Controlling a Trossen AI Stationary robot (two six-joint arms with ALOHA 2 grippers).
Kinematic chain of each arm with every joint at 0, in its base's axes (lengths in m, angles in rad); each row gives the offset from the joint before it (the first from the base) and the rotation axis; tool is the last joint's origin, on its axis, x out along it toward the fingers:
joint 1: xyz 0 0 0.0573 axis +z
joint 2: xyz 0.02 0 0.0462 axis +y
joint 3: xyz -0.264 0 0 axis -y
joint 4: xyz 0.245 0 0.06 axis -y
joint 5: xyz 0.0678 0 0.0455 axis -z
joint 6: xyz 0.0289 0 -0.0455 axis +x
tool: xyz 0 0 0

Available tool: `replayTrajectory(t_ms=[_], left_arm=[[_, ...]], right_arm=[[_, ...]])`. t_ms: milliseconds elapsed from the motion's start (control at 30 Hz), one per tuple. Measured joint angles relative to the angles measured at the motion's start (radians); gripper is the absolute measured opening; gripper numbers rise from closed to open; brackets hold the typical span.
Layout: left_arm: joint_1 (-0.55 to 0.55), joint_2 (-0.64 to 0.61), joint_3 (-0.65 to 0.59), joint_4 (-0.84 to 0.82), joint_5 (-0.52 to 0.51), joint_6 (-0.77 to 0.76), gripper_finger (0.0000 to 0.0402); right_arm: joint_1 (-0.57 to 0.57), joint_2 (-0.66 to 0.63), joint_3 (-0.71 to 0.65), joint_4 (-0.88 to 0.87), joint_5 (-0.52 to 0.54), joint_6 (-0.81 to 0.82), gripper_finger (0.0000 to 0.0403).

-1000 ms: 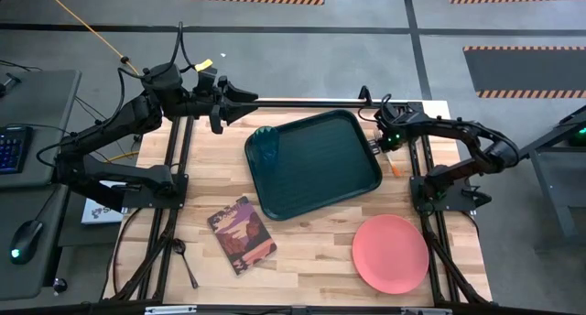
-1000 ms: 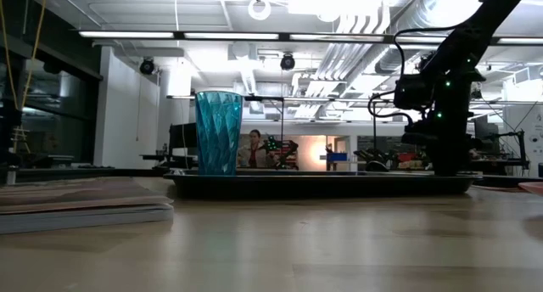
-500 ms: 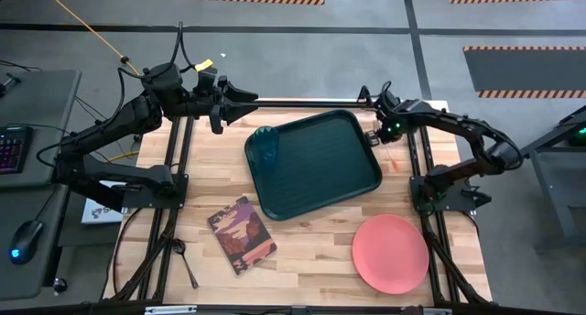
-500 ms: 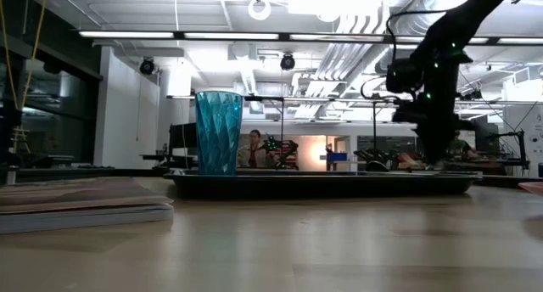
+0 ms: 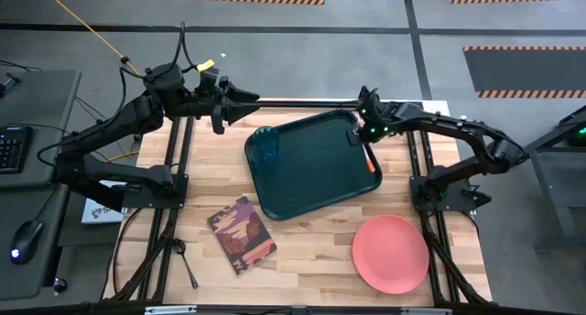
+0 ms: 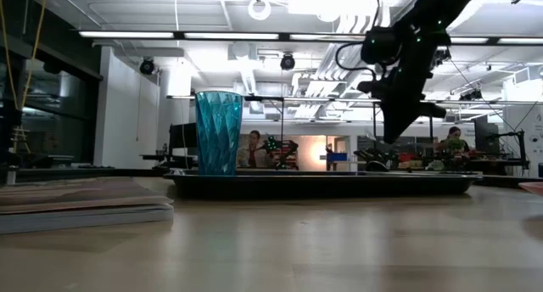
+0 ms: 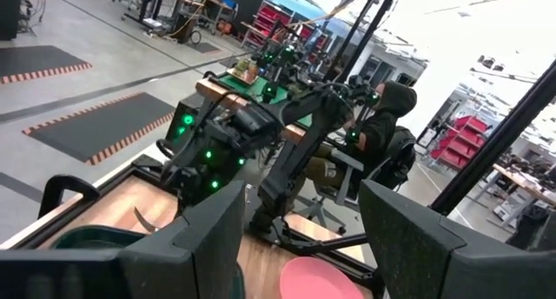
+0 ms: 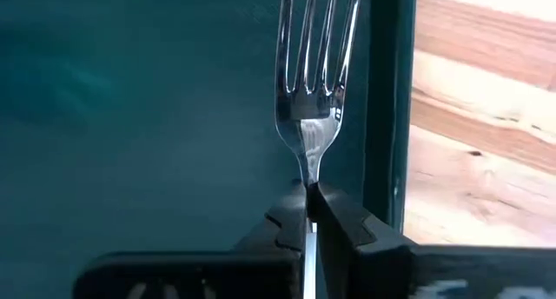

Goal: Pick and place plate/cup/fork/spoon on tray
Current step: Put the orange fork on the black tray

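The dark green tray (image 5: 311,168) lies at the table's middle, and the teal cup (image 5: 265,147) stands upright on its left corner; the cup also shows in the low view (image 6: 218,132). My right gripper (image 5: 364,135) is shut on the orange-handled fork (image 5: 370,159) above the tray's right rim. The pink plate (image 5: 391,252) lies on the table at the near right. The dark spoon (image 5: 186,260) lies at the near left. My left gripper (image 5: 245,100) is open and empty, up beyond the tray's far left corner. My right gripper pinches the fork's metal neck (image 8: 308,170), just behind the tines, between its two fingertips (image 8: 287,221). The tines (image 8: 317,38) stick out past the fingertips over the tray floor beside the rim (image 8: 387,116). The fork is lifted clear of the tray.
A maroon patterned book (image 5: 242,233) lies on the table near the tray's near left corner. Black frame rails run along the table's left and right sides (image 5: 426,223). A seated person (image 7: 382,134) shows beyond the table.
My right gripper has risen and gone toward the table's left, from beside the tray's right edge to above its right rim. The fork has gone with it, lifted off the table right of the tray and now clear above the tray's edge.
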Motion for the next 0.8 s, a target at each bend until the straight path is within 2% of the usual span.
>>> replayTrajectory(t_ms=[433,800], left_arm=[[0.000,0.039,0.000,-0.002,0.004,-0.020,0.0216],[-0.013,0.039,0.000,-0.001,0.005,-0.027,0.0216]], right_arm=[[0.017,0.248,0.000,0.124,-0.005,0.014,0.0001],[0.017,0.288,0.000,0.131,0.044,-0.023,0.0001]])
